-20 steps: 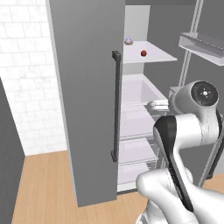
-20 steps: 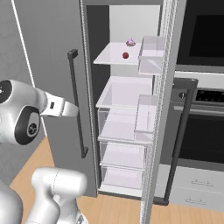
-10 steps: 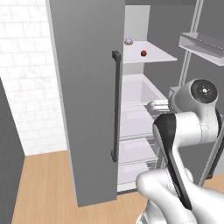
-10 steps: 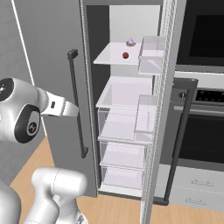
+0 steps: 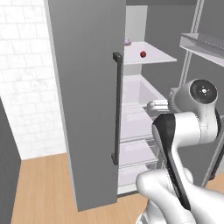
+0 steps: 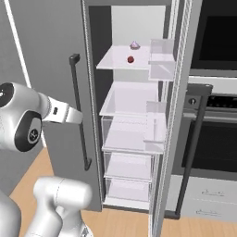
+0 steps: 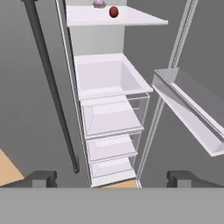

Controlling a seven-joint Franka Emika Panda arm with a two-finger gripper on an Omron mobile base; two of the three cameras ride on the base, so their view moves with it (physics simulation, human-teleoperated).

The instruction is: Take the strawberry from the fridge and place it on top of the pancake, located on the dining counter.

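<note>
The strawberry (image 7: 113,12) is a tiny dark-red berry lying on the top white shelf of the open fridge (image 5: 83,87), also seen as the strawberry (image 5: 143,54) and the strawberry (image 6: 130,59). My gripper (image 7: 110,178) is open and holds nothing. It faces into the fridge (image 7: 100,74) from outside, well below and short of the berry's shelf. One dark fingertip (image 7: 41,177) rises at each side of the hand view's bottom. The pancake and the dining counter are out of view.
A small purplish thing (image 7: 99,3) sits just behind the berry on the same shelf. The left door's long dark handle (image 7: 48,83) stands close on the left. The right door's clear bins (image 7: 192,109) jut in. A steel wall oven (image 6: 217,139) stands right of the fridge.
</note>
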